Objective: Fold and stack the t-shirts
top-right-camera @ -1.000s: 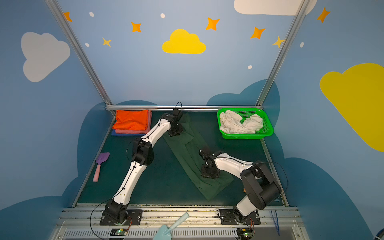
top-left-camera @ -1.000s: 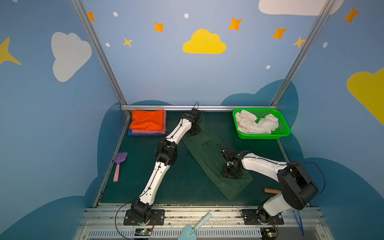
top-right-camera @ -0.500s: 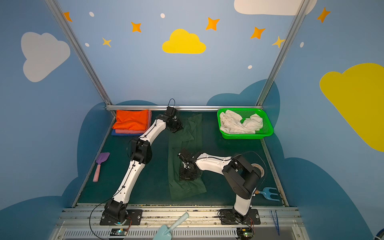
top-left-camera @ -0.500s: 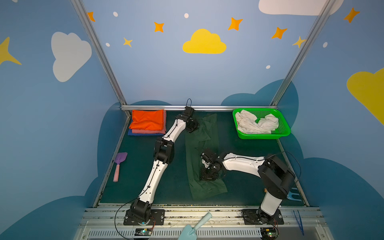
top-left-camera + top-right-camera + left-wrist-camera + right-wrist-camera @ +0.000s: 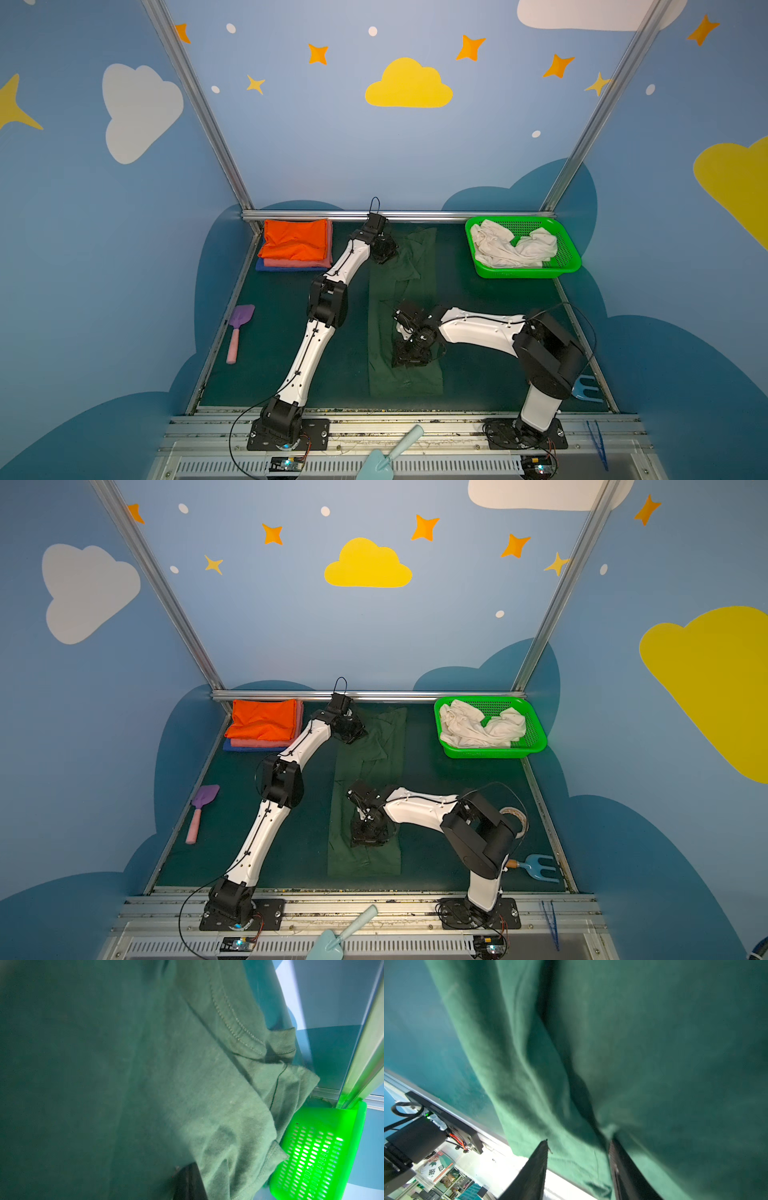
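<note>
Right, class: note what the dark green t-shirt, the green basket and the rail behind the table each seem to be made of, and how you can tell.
The dark green t-shirt: soft knit cloth, likely cotton, matte; it creases and shows a stitched hem.
The basket: moulded plastic, glossy, slightly translucent; light glows through its slotted wall.
The rail: probably aluminium; silvery with a dull sheen.

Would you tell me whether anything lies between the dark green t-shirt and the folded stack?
No loose thing does: only the left arm's own white link crosses the bare mat between the dark green t-shirt and the folded stack.
</note>
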`<action>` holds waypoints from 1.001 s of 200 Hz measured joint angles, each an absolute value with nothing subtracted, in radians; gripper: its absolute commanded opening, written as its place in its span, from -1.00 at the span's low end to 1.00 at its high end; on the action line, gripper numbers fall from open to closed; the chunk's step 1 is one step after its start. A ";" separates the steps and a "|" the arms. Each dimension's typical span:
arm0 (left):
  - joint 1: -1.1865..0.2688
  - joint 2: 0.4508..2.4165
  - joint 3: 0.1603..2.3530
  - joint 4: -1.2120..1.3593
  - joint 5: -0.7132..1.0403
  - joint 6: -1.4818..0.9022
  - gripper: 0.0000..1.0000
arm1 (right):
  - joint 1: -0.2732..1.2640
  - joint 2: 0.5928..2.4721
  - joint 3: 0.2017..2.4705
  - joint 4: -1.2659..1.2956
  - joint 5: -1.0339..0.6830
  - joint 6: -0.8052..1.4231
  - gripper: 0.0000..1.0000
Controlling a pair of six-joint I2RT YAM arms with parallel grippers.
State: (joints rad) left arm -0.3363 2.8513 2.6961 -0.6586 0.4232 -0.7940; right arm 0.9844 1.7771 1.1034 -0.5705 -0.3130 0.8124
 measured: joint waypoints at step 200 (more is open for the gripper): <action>-0.452 2.016 1.806 -0.871 0.169 -0.470 0.77 | 0.931 1.270 0.849 -0.752 -0.024 0.803 0.36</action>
